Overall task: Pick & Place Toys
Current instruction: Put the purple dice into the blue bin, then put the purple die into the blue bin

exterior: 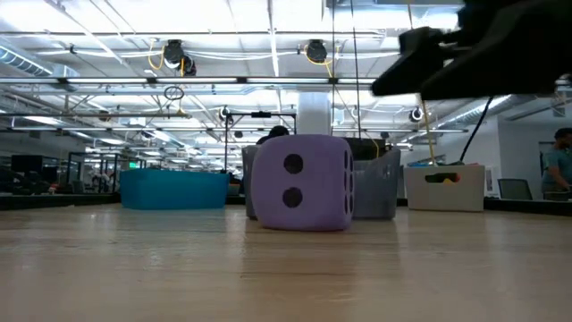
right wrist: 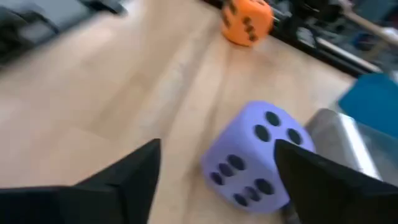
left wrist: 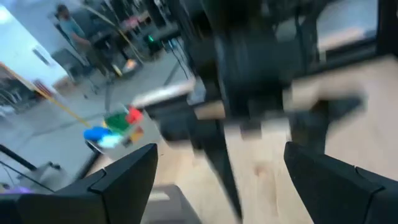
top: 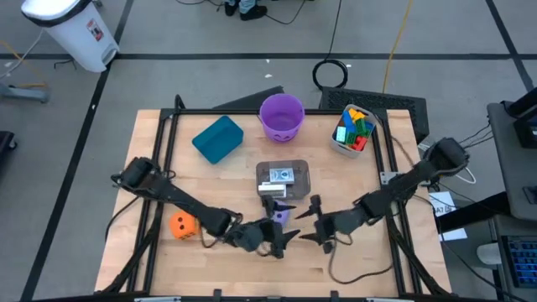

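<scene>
Purple die [exterior: 301, 183] — two-pip face toward the low camera, upright

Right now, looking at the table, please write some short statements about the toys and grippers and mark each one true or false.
1. The purple die rests on the table. True.
2. The right gripper holds the purple die. False: its fingers stand open and the die lies free beyond them.
3. The orange die lies inside the purple bucket. False: it sits on the table beside the left arm.
4. The left gripper is open and holds nothing. True.
5. The teal bin is full of coloured blocks. False: the blocks lie in a clear tub at the table's far right corner.
</scene>
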### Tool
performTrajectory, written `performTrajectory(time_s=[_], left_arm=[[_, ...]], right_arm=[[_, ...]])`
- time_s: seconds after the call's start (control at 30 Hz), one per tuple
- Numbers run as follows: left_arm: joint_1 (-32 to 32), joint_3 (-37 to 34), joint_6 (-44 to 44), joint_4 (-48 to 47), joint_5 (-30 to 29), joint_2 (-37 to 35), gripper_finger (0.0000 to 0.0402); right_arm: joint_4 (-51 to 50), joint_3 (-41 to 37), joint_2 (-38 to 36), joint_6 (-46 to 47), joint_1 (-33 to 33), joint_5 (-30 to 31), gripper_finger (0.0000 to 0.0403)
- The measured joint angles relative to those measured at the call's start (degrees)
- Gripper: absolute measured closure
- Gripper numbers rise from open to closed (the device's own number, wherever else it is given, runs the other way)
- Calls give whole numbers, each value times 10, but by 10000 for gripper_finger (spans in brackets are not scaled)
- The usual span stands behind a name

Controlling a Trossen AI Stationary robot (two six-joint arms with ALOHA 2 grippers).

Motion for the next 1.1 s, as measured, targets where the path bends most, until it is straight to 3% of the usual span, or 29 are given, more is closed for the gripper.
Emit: performTrajectory(time_s=[0.17,0.3,0.4,0.57,0.7,0.93,1.1], left_arm=[[-39,0,-3,-16,-68,-60,46],[-61,0,-46,-63,-86,-93,46],[-70,0,-68,-97,-87,-101,46],[-72,0,-99,-136,-87,-101,46],[-62,0,-125,-162,-87,-101,46],[-47,0,-154,-184,-61,-101,46],[-44,0,-157,-184,-34,-101,46]], right_arm=[[-30,72,81,-21,-20,78,66],[-154,146,126,-40,-40,86,46],[-218,176,157,-79,-53,83,48],[-209,202,199,-173,-69,86,64],[-196,207,215,-240,-70,130,77],[-165,205,215,-283,-44,174,91],[-161,205,215,-280,-9,120,98]])
